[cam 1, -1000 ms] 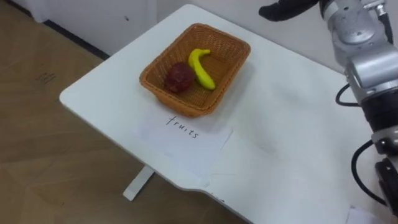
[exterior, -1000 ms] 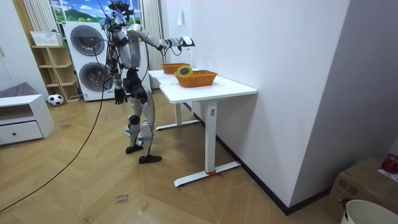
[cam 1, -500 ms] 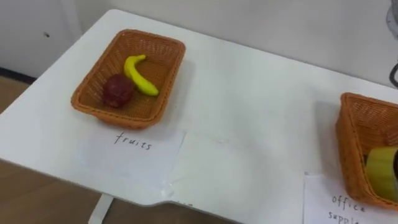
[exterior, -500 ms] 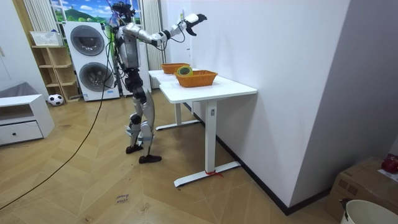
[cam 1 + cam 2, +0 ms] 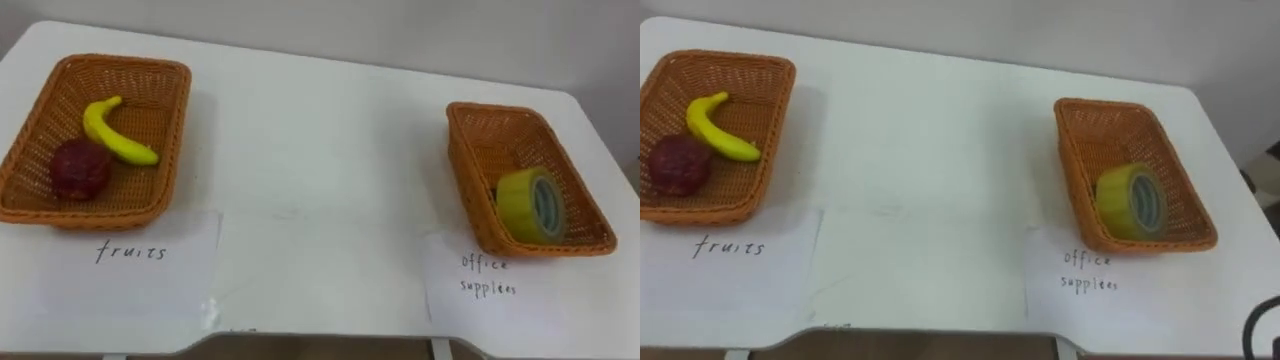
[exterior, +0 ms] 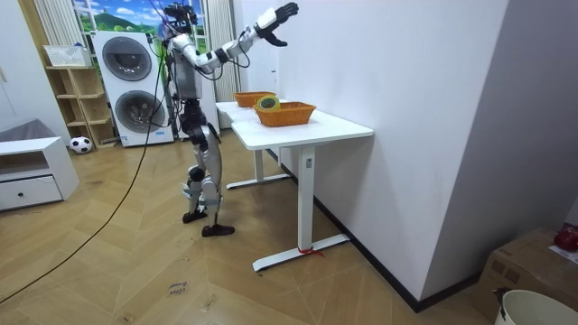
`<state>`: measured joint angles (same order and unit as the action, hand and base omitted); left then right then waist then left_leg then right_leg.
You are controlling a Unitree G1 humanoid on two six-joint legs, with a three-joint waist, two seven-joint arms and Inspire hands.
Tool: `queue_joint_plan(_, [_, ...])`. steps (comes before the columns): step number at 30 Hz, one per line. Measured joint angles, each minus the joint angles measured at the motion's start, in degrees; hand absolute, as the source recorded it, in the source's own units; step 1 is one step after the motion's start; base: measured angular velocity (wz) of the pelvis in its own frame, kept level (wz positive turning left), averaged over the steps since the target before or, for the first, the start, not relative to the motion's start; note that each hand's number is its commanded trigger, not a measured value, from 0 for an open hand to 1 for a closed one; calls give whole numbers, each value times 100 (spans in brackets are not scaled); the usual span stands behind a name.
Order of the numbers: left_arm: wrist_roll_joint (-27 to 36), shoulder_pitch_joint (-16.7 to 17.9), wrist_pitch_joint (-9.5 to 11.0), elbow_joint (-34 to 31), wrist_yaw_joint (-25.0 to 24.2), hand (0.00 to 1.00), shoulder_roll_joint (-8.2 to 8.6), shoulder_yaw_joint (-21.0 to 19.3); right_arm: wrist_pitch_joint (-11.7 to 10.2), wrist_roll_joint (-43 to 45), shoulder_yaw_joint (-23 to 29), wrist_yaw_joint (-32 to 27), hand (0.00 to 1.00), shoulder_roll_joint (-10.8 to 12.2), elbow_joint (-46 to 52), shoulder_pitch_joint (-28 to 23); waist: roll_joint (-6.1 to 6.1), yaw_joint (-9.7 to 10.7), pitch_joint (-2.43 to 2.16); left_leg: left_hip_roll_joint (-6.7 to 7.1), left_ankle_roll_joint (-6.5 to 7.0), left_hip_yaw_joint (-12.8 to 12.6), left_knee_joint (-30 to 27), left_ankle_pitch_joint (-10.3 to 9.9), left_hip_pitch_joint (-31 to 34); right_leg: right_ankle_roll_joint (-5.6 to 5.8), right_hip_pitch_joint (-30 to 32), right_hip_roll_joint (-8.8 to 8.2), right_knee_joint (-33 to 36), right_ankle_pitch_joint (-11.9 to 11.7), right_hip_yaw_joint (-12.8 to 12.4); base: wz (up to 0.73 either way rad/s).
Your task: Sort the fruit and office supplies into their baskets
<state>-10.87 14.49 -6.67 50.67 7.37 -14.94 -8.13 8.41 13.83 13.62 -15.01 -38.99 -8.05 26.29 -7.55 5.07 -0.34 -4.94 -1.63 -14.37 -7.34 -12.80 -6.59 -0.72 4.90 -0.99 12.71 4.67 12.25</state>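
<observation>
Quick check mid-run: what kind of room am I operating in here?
Probably a home-style laundry or utility room: stacked washing machines against the far wall, a small open shelf beside them, and a white desk holding the fruit basket and the office-supplies basket.

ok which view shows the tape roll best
The left eye view: the yellow-green tape roll sits large in the office supplies basket, hole visible. The right eye view shows nearly the same; the room view shows it as a small green shape in the nearer basket.

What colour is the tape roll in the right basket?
The tape roll is yellow-green; clearest in left eye view.
</observation>
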Motion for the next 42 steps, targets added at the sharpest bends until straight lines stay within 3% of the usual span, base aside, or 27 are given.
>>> queue_joint_plan(3, [2,70,88,46,64,0,12,-4,-114,-8,367,-450,0,0,1,-552,-47,62,-32,-31,-25,-63,-10,-14,-15,-10,18,50,-1,4,-99,-12])
queue_joint_plan(6, [20,91,163,103,103,0,24,11,-338,-160,658,-1022,0,1,4,-1001,-44,158,-30,-36,-37,-82,-6,-28,-37,-14,9,58,-5,1,-95,-6])
queue_joint_plan(11, [189,121,224,169,227,0,47,42,-660,-718,1205,-2021,0,7,13,-1760,7,276,7,-43,-39,-118,58,-41,-122,-15,-74,81,-47,1,-107,-2])
queue_joint_plan(15, [183,81,209,169,342,0,115,40,-763,-1383,1686,-2561,0,81,31,-2229,57,298,36,-43,-41,-138,71,-42,-135,-20,-72,101,-74,-2,-149,-4])
queue_joint_plan(18, [210,81,194,173,435,0,152,40,-829,-1919,2038,-2972,0,301,-22,-2487,120,329,54,-47,-44,-134,81,-44,-135,-20,-77,109,-96,-1,-147,0])
queue_joint_plan(20, [259,76,193,168,513,0,181,39,-833,-2289,2184,-3237,0,553,-49,-2732,143,409,42,-47,-44,-132,86,-44,-127,-19,-72,109,-110,0,-142,0])
queue_joint_plan(22, [284,72,193,165,583,0,186,41,-833,-2547,2188,-3404,0,661,-149,-2964,151,426,38,-45,-44,-132,86,-44,-128,-18,-74,108,-110,5,-143,0])
queue_joint_plan(28, [272,75,129,148,660,0,247,39,-859,-3491,2609,-3834,0,1069,-962,-3095,160,624,35,-38,-41,-75,77,-46,-76,-14,-57,88,-110,37,-113,5])
queue_joint_plan(33, [274,147,65,38,599,0,291,-20,-868,-4182,2857,-4026,0,1313,-1585,-3426,223,624,-4,-40,-42,-50,86,-46,-62,-17,-35,101,-108,69,-134,-1])
queue_joint_plan(37, [272,145,54,38,599,0,296,-13,-869,-4263,2858,-4092,0,1747,-1675,-3570,287,633,-30,-32,-43,-82,86,-45,-98,-17,-30,115,-96,69,-231,-7])
queue_joint_plan(42, [275,168,50,-24,601,0,302,8,-994,-4697,2811,-4070,0,2071,-2052,-3840,351,628,12,-26,-43,-43,92,-46,-140,2,-88,121,-86,101,-300,4])
